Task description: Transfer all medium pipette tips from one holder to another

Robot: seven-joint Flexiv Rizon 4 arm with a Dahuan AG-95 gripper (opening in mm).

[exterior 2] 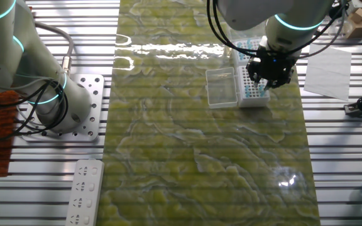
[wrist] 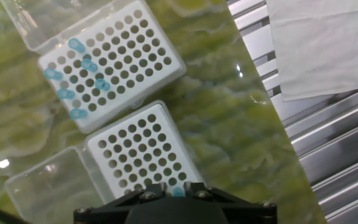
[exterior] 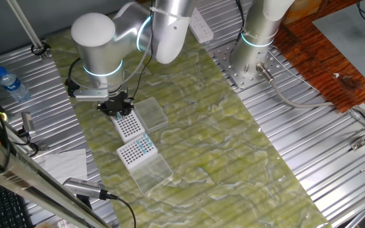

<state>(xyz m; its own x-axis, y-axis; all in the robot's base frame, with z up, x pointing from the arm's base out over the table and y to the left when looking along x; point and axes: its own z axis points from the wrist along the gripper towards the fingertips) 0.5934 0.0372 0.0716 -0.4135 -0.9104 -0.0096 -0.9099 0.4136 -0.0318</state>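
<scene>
Tool (wrist: 178, 191) over the near holder (wrist: 143, 152), apparently pinching a blue tip (wrist: 178, 192); next, seating it squarely in a hole.

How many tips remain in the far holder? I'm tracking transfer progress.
6 medium pipette tips show in the far holder, all near its left side. One more blue tip sits at the gripper; others may be hidden.

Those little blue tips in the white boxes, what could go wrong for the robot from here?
The gripper hangs low over the near holder, a blue speck between its fingertips; a slightly off-centre tip could miss its hole. The remaining medium pipette tips in the far holder lean at different angles, making clean grasps harder. The holders touch, so a nudge might shift both.
</scene>
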